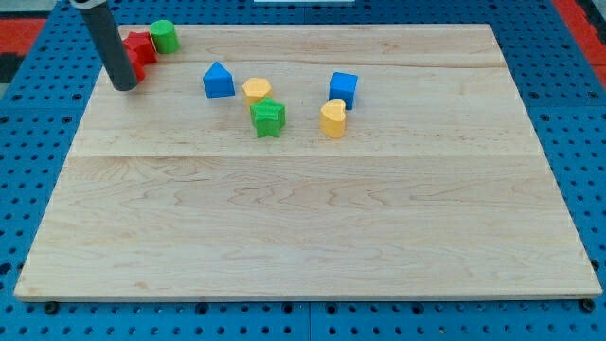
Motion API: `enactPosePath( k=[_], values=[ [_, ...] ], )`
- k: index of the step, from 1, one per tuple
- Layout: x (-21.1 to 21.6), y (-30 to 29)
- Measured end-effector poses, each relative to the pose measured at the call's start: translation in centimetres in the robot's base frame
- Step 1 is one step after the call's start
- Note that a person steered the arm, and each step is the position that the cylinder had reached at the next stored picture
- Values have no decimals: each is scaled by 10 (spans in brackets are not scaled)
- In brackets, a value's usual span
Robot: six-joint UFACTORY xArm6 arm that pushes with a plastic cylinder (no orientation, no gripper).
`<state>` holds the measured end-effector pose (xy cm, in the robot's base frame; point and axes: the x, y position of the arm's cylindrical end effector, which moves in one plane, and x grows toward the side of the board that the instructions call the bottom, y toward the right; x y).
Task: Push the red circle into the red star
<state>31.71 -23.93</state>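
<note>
My tip [124, 86] stands near the board's top left corner. The rod hides most of the red circle [135, 67], which shows just to the right of the tip. The red star [142, 44] lies directly above the circle and touches it or nearly so. A green round block [165, 36] sits against the star's right side.
A blue pointed block [218, 80], a yellow block [257, 91], a green star-like block [268, 117], a yellow heart-like block [332, 119] and a blue cube [344, 89] lie in the upper middle of the wooden board [303, 227]. Blue pegboard surrounds the board.
</note>
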Motion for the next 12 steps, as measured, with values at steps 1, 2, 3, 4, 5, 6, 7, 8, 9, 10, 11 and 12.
enactPosePath(
  k=[1,2,3,4,5,6,7,8,9,10,11,12],
  values=[
    [-6,12],
    [-9,29],
    [-9,42],
    [5,15],
    [-10,-50],
    [-28,-51],
    [-28,-18],
    [-28,-6],
    [9,-6],
    [64,28],
    [112,84],
    [134,147]
  ],
)
